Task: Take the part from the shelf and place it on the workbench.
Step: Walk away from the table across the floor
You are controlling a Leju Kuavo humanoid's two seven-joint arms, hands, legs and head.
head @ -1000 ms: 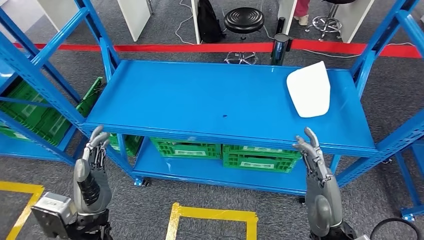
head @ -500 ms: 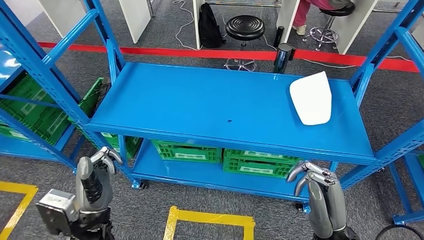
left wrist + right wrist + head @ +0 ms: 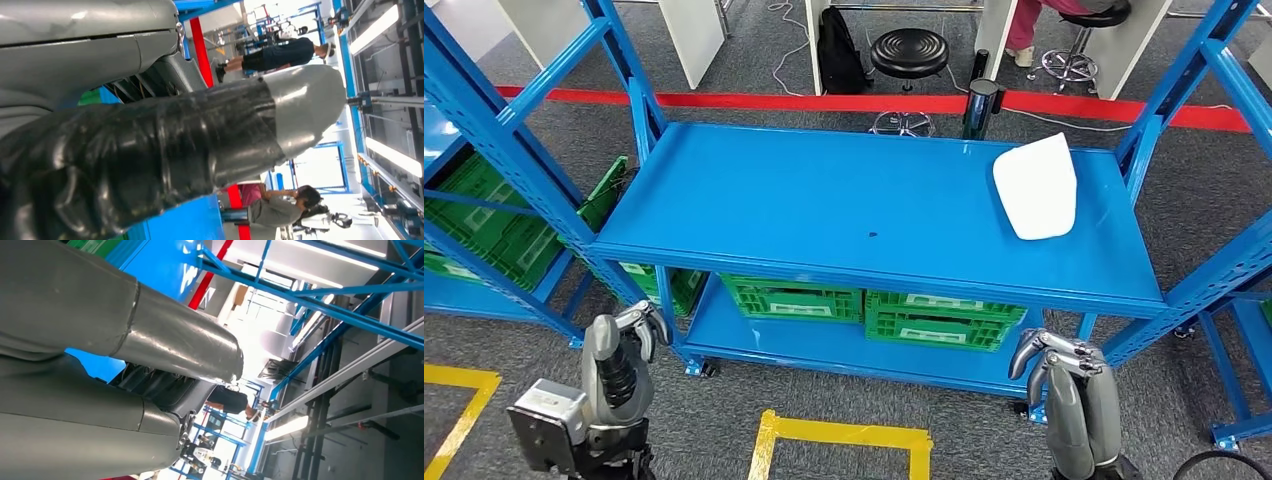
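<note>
Your white part (image 3: 1035,187) lies flat on the top deck of the blue shelf (image 3: 824,215), at its far right end near the right upright, and neither hand is touching it. Your left hand (image 3: 629,330) sits low in front of the shelf's near left corner, below the deck edge, with its fingers (image 3: 652,322) curled in on nothing. Your right hand (image 3: 1056,356) is likewise low, in front of the near right corner and well apart from the part, its fingers (image 3: 1036,349) clenched with nothing inside. From the left wrist you get a close, dark taped finger with a silver tip; from the right wrist, grey hand covers against blue shelf beams and ceiling lights. Under the deck, green crates (image 3: 864,306) stand side by side on the lower shelf, and more green crates (image 3: 484,225) sit in the rack to your left. Beyond the shelf a red line (image 3: 824,101) runs across the grey floor, with a black stool (image 3: 909,45) behind it. Yellow tape (image 3: 844,433) marks the floor near your feet.
</note>
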